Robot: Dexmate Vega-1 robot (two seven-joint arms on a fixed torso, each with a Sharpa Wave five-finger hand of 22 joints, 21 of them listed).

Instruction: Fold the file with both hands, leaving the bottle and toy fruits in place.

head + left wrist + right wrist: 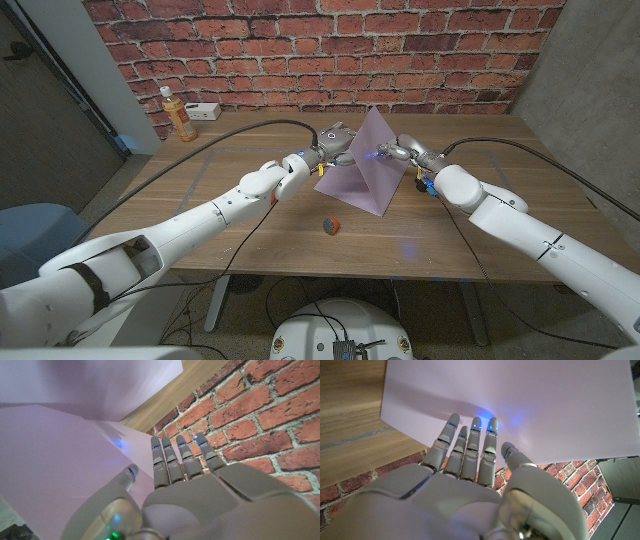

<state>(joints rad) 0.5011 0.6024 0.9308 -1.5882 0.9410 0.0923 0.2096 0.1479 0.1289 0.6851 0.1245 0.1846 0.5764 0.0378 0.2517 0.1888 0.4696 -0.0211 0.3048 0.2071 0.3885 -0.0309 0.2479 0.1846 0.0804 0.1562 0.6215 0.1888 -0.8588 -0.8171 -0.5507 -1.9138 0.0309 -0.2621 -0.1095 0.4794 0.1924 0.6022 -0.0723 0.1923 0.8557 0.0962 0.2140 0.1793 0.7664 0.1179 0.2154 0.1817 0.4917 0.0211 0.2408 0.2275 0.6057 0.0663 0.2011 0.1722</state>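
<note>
The purple file [362, 172] lies mid-table with one flap raised steeply into a peak. My left hand [335, 141] is at the flap's left side. In the left wrist view its fingers [172, 462] reach out straight beside the purple sheet [60, 465], with the thumb against it. My right hand [397, 152] is at the flap's right side. Its straight fingertips [475, 427] touch the sheet [520, 395]. Neither hand grips anything. An orange bottle [179, 116] stands at the far left. A small toy fruit [331, 226] lies in front of the file.
A white box [205, 110] sits by the bottle near the brick wall. A small yellow and blue fitting hangs from my right wrist. Black cables trail across the table from both arms.
</note>
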